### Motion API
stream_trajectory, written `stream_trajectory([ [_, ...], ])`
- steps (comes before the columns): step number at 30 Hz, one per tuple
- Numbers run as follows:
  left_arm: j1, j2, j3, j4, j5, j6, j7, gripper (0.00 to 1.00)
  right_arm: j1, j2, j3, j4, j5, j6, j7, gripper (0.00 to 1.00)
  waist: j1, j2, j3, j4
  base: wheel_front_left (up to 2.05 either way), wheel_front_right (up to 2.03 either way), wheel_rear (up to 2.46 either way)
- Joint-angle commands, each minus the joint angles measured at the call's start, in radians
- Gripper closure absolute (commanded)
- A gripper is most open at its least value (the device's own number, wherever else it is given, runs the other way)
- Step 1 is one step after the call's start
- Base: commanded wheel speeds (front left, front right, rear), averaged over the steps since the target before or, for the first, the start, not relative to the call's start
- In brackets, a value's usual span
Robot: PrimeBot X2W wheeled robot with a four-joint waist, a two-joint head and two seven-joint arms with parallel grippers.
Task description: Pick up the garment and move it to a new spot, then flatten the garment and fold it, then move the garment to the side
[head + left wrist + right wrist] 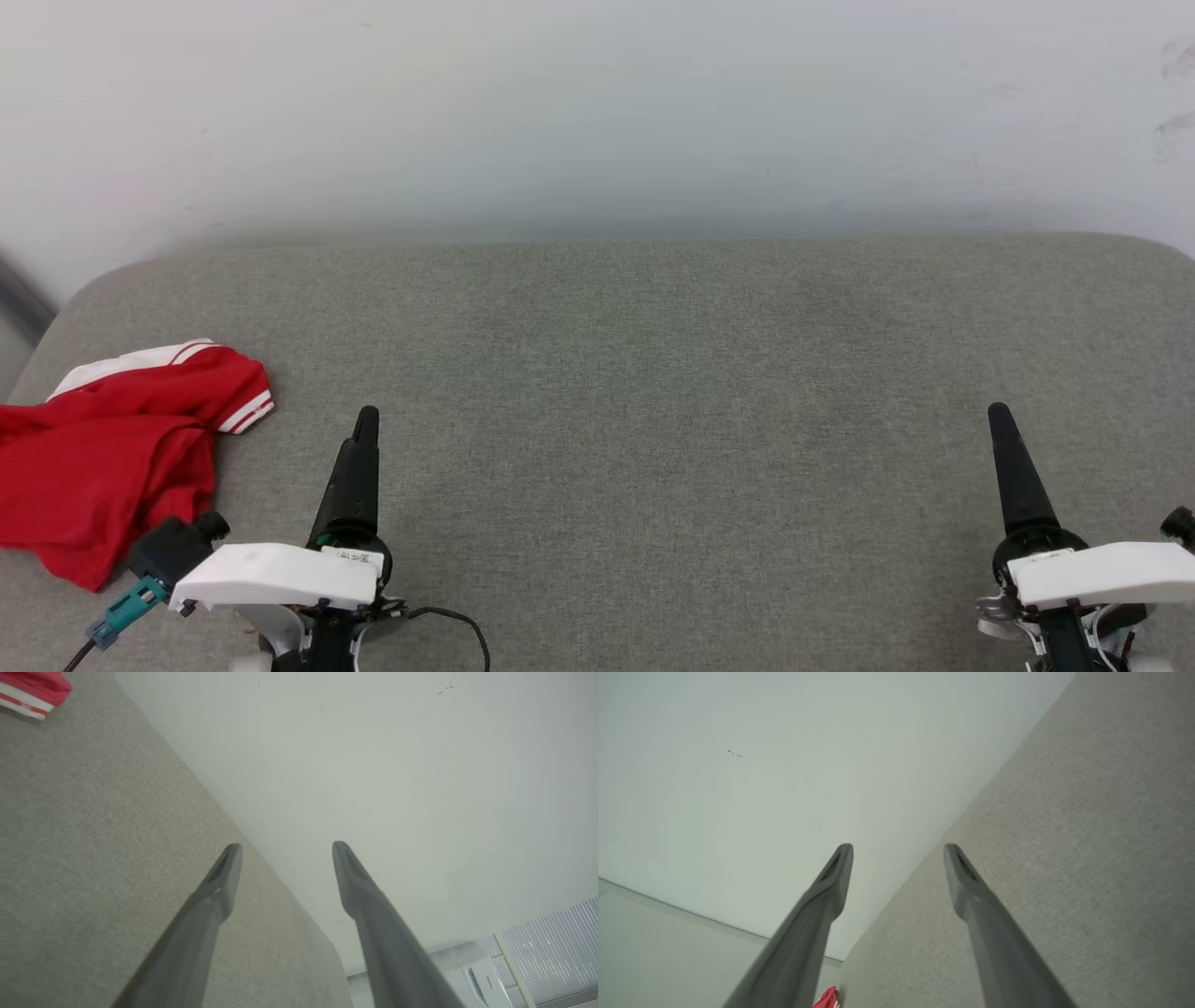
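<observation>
Since the garment (112,457) lies crumpled at the worktop's (653,373) left edge, just left of the left end effector (364,425), that arm is nearer. It and the right end effector (999,420) both gape wide, empty.

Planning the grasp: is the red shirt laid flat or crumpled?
Crumpled: the garment lies in a rumpled heap on the grey surface, folds overlapping, one striped sleeve cuff sticking out.

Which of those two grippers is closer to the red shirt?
The left gripper: the shirt lies crumpled just beside it, while the right gripper is far across the cushion.
</observation>
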Motion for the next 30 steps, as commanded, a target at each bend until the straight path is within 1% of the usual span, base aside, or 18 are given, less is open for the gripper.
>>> stream_trajectory([
  [1,-0.024,0.002,-0.006,-0.018,0.028,0.000,-0.008,0.00,-0.004,-0.003,0.002,-0.022,-0.036,0.000,-0.009,0.00,0.0000,-0.0001,0.000,0.000,0.00,0.00,0.00],
  [3,-0.022,0.002,-0.008,-0.022,0.042,0.001,-0.015,0.00,-0.001,-0.002,0.003,-0.027,-0.087,0.000,-0.016,0.00,0.0000,-0.0001,0.000,0.001,0.00,0.00,0.00],
  [6,-0.021,0.002,-0.019,-0.022,0.094,0.002,-0.025,0.00,0.001,-0.001,0.007,-0.034,-0.156,0.000,-0.027,0.00,0.0000,-0.0001,0.001,0.001,0.00,0.00,0.00],
  [17,-0.030,0.003,-0.059,-0.029,0.340,0.025,-0.061,0.00,0.008,0.001,0.017,-0.058,-0.370,0.000,-0.044,0.00,-0.0001,-0.0001,0.004,0.005,0.00,0.00,0.00],
  [20,-0.030,0.003,-0.068,-0.026,0.391,0.029,-0.070,0.00,0.011,0.001,0.020,-0.067,-0.426,0.000,-0.048,0.00,-0.0001,-0.0001,0.004,0.005,0.00,0.00,0.00],
  [30,-0.033,0.004,-0.083,-0.013,0.565,0.039,-0.098,0.00,0.024,0.003,0.030,-0.090,-0.576,0.000,-0.051,0.00,-0.0001,-0.0001,0.004,0.008,0.00,0.00,0.00],
])
